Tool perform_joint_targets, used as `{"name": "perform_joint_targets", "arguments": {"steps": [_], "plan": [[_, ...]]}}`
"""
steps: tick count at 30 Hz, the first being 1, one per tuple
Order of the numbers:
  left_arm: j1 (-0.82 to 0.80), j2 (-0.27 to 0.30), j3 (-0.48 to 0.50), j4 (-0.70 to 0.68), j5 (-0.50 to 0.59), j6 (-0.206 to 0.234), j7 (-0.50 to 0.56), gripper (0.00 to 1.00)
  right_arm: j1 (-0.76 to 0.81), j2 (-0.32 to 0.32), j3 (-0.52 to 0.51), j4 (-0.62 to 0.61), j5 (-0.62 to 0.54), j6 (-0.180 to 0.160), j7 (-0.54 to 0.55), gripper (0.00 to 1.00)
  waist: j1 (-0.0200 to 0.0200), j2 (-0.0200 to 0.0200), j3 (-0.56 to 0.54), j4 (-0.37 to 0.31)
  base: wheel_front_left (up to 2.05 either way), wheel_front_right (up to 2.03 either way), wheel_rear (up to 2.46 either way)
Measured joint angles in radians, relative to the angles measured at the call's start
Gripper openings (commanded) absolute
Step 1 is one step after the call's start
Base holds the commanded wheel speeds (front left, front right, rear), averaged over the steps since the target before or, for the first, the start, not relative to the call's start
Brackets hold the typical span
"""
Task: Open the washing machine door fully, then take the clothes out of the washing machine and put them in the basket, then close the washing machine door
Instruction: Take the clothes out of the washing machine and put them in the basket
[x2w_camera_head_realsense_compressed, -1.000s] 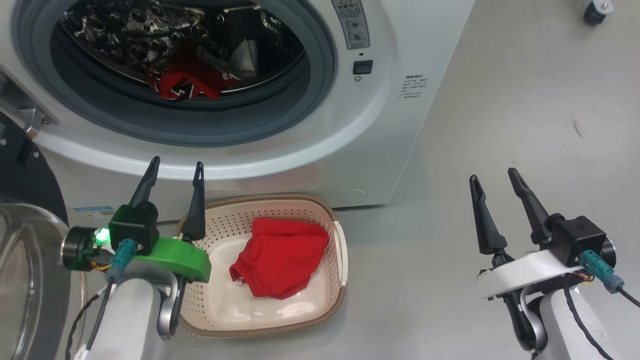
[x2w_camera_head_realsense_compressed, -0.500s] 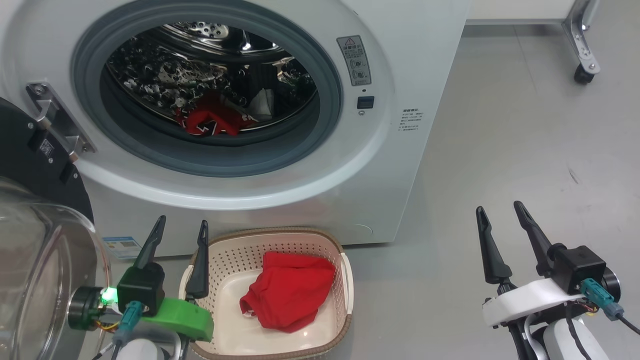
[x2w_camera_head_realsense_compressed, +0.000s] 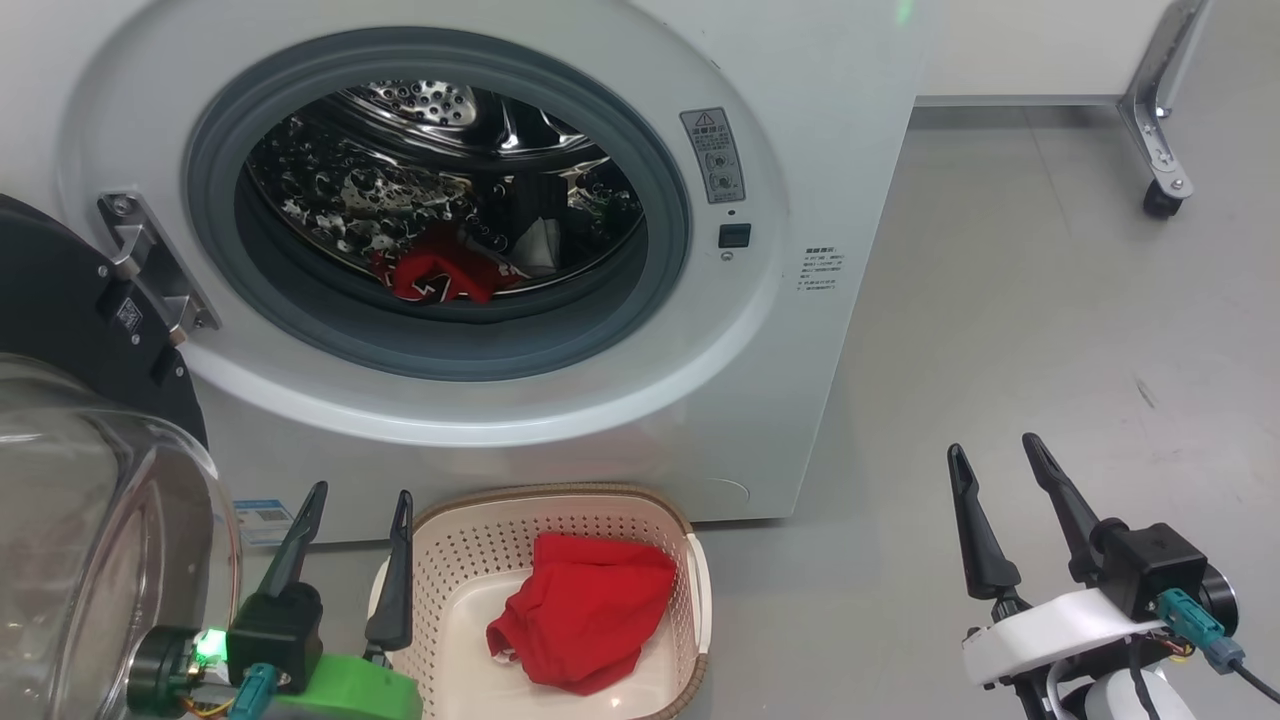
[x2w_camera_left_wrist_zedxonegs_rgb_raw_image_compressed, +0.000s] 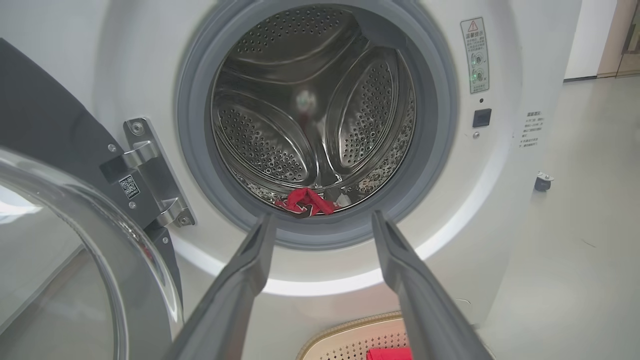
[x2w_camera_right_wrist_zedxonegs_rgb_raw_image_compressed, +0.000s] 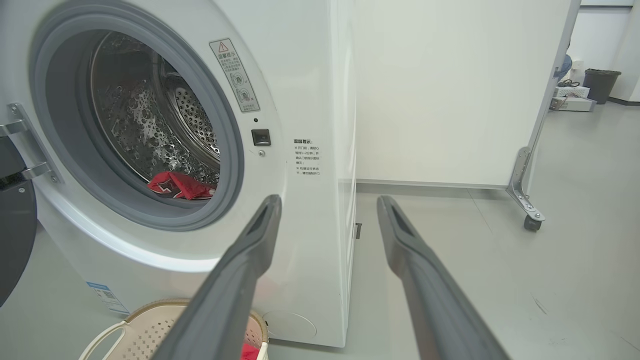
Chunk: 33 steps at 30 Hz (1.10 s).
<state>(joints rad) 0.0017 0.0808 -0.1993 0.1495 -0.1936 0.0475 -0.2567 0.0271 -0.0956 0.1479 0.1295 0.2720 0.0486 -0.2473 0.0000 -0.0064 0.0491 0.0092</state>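
The white washing machine (x2w_camera_head_realsense_compressed: 800, 130) stands with its door (x2w_camera_head_realsense_compressed: 60, 300) swung open to the left, the glass bowl (x2w_camera_head_realsense_compressed: 100, 540) bulging toward me. A red garment (x2w_camera_head_realsense_compressed: 440, 275) with dark and white parts lies at the bottom of the steel drum (x2w_camera_left_wrist_zedxonegs_rgb_raw_image_compressed: 310, 115), and the same garment (x2w_camera_left_wrist_zedxonegs_rgb_raw_image_compressed: 305, 201) (x2w_camera_right_wrist_zedxonegs_rgb_raw_image_compressed: 180, 186) lies just behind the grey gasket. The cream basket (x2w_camera_head_realsense_compressed: 440, 560) sits on the floor below the opening with another red garment (x2w_camera_head_realsense_compressed: 590, 610) in it. My left gripper (x2w_camera_head_realsense_compressed: 360, 495) is open and empty beside the basket's left rim. My right gripper (x2w_camera_head_realsense_compressed: 995, 450) is open over bare floor to the right.
A white panel on a metal caster leg (x2w_camera_head_realsense_compressed: 1160, 150) stands at the back right. Grey floor (x2w_camera_head_realsense_compressed: 1050, 330) stretches to the right of the machine. A dark bin (x2w_camera_right_wrist_zedxonegs_rgb_raw_image_compressed: 602, 85) and boxes sit far back in the right wrist view.
The head camera has tilted up, so the machine opening and basket sit lower in the picture. Both grippers stay open and empty; the garments have not moved.
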Motion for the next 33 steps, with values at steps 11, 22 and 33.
{"name": "perform_joint_targets", "arguments": {"steps": [11,22,33], "plan": [[0.031,0.005,-0.002,-0.056,0.000,0.000,0.000,1.00,0.005,0.000,0.000,-0.027,0.000,-0.009,0.005,1.00,0.0000,0.0000,0.002,-0.006,0.00,0.00,0.00],[0.037,0.005,-0.007,-0.075,-0.010,0.001,0.020,1.00,0.014,-0.001,0.005,-0.070,0.000,-0.010,0.023,1.00,0.0000,0.0000,0.033,-0.006,0.00,0.00,0.00],[-0.105,-0.004,-0.032,-0.027,-0.061,-0.037,0.104,1.00,-0.019,-0.004,0.031,-0.137,-0.002,-0.006,0.040,1.00,0.0000,0.0000,0.124,-0.016,0.00,0.00,0.00]]}}
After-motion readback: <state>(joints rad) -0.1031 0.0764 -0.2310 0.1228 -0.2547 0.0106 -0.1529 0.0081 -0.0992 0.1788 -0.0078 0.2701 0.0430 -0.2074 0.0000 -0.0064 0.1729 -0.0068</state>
